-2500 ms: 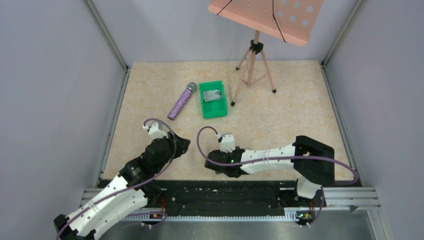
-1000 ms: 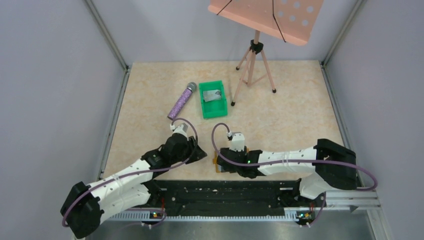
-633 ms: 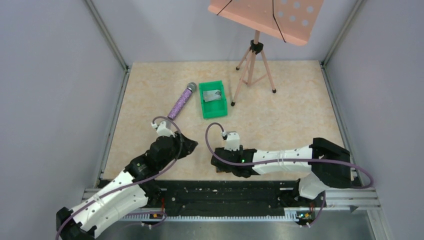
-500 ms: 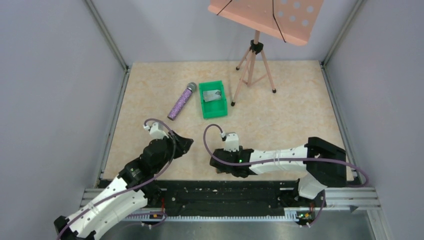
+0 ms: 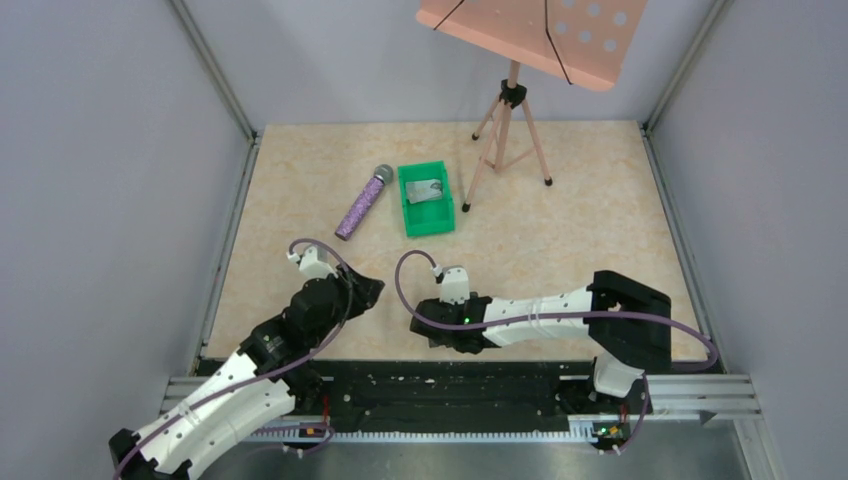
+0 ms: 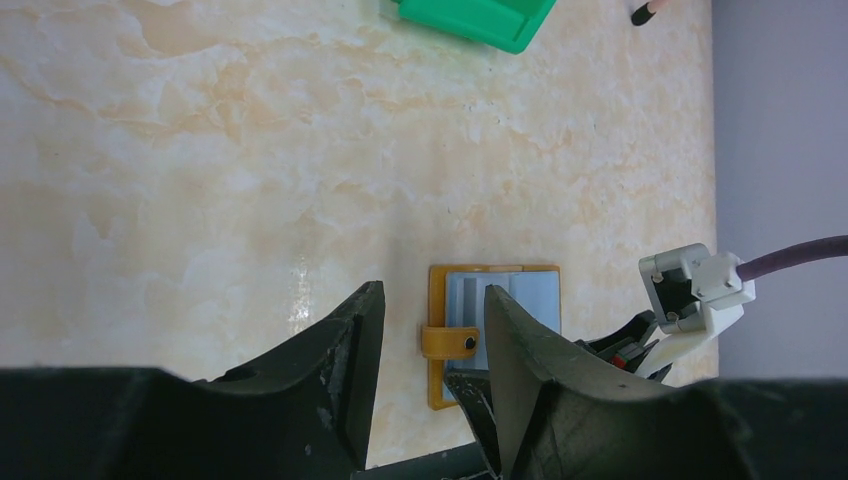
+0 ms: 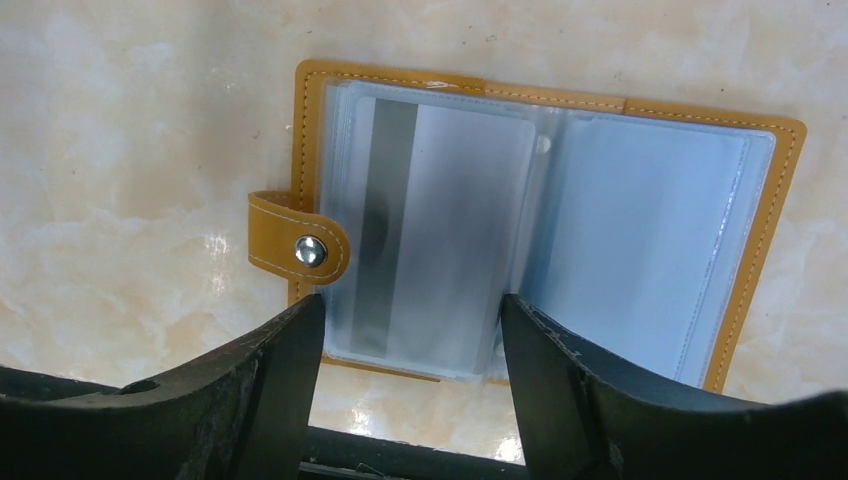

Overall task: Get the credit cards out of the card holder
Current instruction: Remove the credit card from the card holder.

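Observation:
The card holder (image 7: 640, 240) lies open and flat on the table, tan leather with pale blue-grey pockets and a clasp tab (image 7: 300, 250). A silvery-grey credit card (image 7: 440, 230) with a dark stripe sits inside its left pocket. My right gripper (image 7: 410, 305) is open just above the holder, its fingers either side of that pocket's near edge. My left gripper (image 6: 432, 292) is open and empty, to the left of the holder (image 6: 520, 295). In the top view the right gripper (image 5: 432, 325) hides the holder. Another grey card (image 5: 427, 190) lies in the green bin (image 5: 412, 215).
A purple microphone (image 5: 360, 205) lies left of the bin. A pink music stand's tripod (image 5: 510, 135) stands at the back right of the bin. The black rail (image 5: 450, 385) runs just in front of the holder. Grey walls enclose the table.
Over the last second my left gripper has drawn back to the left, away from the holder. My right arm has shifted a little left over the holder. Both grippers stay open.

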